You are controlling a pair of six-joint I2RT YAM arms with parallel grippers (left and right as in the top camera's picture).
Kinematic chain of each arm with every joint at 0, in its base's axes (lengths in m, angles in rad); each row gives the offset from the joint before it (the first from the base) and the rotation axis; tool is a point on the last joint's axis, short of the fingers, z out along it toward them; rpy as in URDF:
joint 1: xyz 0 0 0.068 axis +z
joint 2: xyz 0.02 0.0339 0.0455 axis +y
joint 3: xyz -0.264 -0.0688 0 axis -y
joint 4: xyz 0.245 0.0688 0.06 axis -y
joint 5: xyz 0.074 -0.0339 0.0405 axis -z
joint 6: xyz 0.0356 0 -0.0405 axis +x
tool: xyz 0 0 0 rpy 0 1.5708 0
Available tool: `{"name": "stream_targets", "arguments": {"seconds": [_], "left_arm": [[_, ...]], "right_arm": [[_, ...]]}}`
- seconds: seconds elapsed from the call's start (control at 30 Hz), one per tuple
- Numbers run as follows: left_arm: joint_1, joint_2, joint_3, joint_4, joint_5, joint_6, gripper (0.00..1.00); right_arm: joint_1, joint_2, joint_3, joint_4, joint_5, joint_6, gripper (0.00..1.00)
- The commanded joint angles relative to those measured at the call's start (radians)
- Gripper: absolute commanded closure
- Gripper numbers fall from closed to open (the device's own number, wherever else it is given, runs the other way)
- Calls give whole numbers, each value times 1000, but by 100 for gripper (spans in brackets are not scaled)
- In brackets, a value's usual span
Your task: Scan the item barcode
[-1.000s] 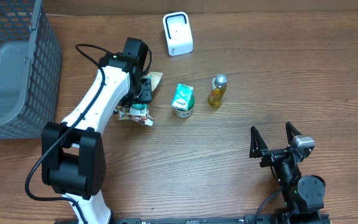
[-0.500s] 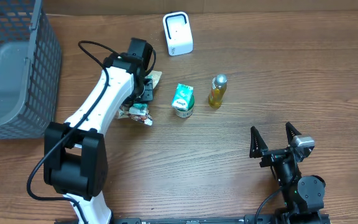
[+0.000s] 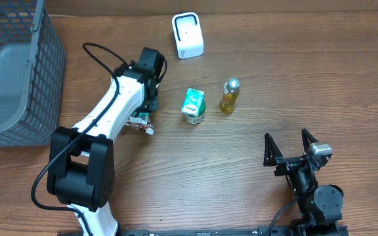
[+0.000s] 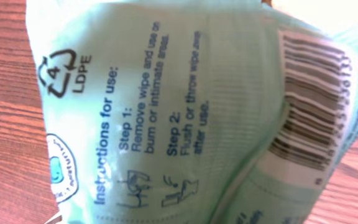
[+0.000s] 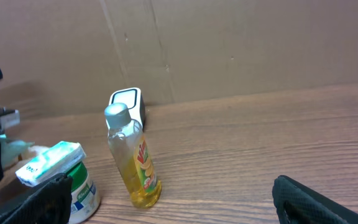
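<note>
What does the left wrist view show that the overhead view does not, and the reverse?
Only the left wrist view: a pale green packet close up, with its barcode and printed use instructions. Only the overhead view: the grey basket, the white scanner, the green carton, the yellow bottle and the open right end effector. Both: the wooden table.

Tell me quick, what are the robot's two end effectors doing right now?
Left end effector: closed on a green wipes packet.
Right end effector: open, holding nothing.
</note>
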State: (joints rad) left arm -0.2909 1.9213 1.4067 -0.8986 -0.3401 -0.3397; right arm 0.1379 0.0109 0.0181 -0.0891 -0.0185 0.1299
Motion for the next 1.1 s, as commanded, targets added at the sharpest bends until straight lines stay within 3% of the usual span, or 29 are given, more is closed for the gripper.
{"name": "stream_targets", "arguments": {"seconds": [0.0,0.07,0.23,0.33,0.4,0.57,1.07], "left_arm": [[38,3,-58,54,-67,55,83],[56,3,-64,63,-67,60,81],[96,3,-64,65,-34,68,56],[116,3,-63,69,21,102,24],[132,3,-63,78,77,141,13],[167,3,-63,78,120,161,10],[248,1,-18,62,371,152,17]], "right_arm": [[-3,-8,-10,5,6,-8,0],[-3,-8,-10,5,6,-8,0],[-3,-8,-10,5,6,-8,0],[-3,-8,-10,5,6,-8,0],[-3,-8,-10,5,6,-8,0],[-3,-8,-10,5,6,-8,0],[-3,-8,-10,5,6,-8,0]]}}
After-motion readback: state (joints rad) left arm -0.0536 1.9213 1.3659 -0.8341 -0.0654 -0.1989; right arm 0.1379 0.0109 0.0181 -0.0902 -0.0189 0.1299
